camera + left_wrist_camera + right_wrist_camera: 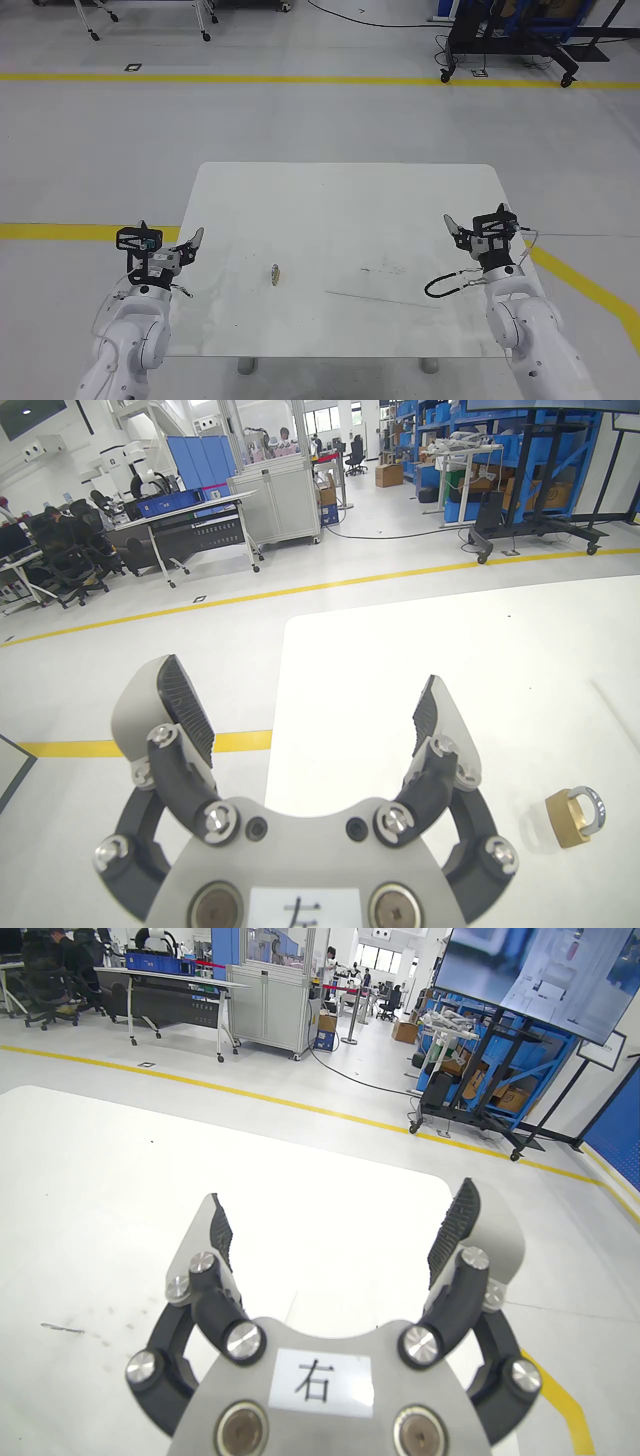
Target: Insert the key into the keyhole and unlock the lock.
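Lying on table [400, 210]: lock [275, 274].

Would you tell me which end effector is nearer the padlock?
Left. The left end effector straddles the table edge near the padlock; the right end effector is at the opposite edge, far off.

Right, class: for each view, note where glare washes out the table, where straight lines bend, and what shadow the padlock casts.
Left wrist view: the table glares white past the left fingers, the floor line bows, the padlock throws a faint shadow. Right wrist view: glare is strongest between the right fingers. Top view: even light, padlock shadow barely visible.
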Motion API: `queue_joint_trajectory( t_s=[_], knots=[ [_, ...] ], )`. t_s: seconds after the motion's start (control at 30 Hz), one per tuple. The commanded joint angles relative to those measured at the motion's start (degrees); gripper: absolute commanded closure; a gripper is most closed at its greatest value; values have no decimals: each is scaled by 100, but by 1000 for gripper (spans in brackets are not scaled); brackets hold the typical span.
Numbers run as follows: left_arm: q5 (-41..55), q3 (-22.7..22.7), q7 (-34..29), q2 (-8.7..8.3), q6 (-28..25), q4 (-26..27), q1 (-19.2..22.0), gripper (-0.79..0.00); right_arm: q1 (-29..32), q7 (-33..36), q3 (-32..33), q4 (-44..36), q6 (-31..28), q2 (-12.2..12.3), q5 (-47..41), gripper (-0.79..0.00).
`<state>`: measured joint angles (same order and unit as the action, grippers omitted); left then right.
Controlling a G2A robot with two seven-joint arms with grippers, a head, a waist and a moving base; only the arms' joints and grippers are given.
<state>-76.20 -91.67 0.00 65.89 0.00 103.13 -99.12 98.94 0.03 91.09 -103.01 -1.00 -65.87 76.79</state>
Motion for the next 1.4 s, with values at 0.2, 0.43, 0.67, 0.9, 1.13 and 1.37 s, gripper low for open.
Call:
queue_joint_trajectory(
  t_s=[0.2, 0.43, 0.67, 0.9, 1.13, 1.37],
  knots=[
    [0, 0, 0, 0, 0, 0, 0, -785, -747, 695, -434, 722, -2574, 126, 555, -785],
    [0, 0, 0, 0, 0, 0, 0, -785, -1497, -127, -1078, 1519, -5193, 247, 1326, -785],
    [0, 0, 0, 0, 0, 0, 0, -785, -2124, -940, -1658, 2307, -5700, 269, 1906, -619],
    [0, 0, 0, 0, 0, 0, 0, -785, -2573, -1223, -2160, 2830, -5627, 273, 2424, -314],
    [0, 0, 0, 0, 0, 0, 0, -785, -2879, -1275, -2519, 3113, -5475, 262, 2802, -268],
    [0, 0, 0, 0, 0, 0, 0, -785, -3199, -1384, -2815, 3504, -5388, 221, 2851, -132]
  ],
)
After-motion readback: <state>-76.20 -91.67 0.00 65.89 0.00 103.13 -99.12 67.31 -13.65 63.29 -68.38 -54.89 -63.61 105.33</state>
